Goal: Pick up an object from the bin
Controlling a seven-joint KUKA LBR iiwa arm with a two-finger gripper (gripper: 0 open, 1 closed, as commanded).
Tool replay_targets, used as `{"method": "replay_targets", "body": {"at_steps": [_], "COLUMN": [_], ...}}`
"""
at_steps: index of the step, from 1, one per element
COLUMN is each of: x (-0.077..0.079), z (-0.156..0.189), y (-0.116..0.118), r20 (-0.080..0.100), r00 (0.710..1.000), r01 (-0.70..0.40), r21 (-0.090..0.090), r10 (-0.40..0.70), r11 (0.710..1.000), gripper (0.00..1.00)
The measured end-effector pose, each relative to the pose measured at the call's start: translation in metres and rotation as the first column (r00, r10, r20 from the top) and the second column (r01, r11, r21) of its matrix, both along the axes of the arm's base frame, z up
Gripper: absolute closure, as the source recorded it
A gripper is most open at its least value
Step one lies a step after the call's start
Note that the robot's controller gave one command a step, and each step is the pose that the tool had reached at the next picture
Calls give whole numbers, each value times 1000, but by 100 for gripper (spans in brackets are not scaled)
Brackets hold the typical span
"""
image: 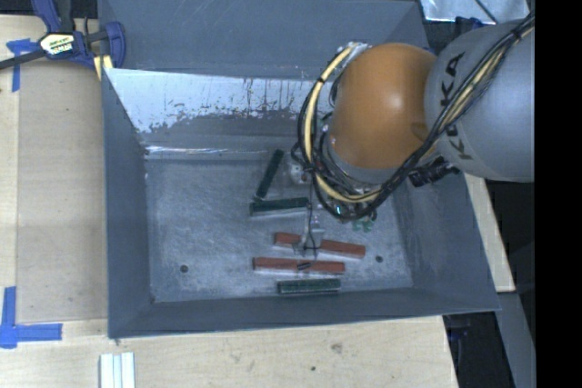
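1. The gripper (311,252) hangs right of centre in the frame, low over the bin (127,195) floor.
2. Its tip meets the upper reddish-brown stick (346,248); the lower reddish-brown stick (277,263) lies just beside.
3. Whether it is open or holding anything cannot be told.

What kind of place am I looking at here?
Most likely a robotics lab or test bench set up for picking trials. A large robot arm reaches down into a grey metal bin, and a few small red-brown and dark green sticks lie loose on its floor.
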State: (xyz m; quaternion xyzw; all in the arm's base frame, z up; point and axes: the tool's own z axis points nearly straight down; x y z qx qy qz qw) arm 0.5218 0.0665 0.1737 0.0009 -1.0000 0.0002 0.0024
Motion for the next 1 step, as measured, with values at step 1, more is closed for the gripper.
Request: {"method": "replay_targets", "body": {"at_steps": [1], "x": [2], "z": [4], "y": [0], "r20": [8], "r00": [1000], "r01": [1], "r21": [1], "r10": [-1], "r11": [1000], "gripper": [0]}}
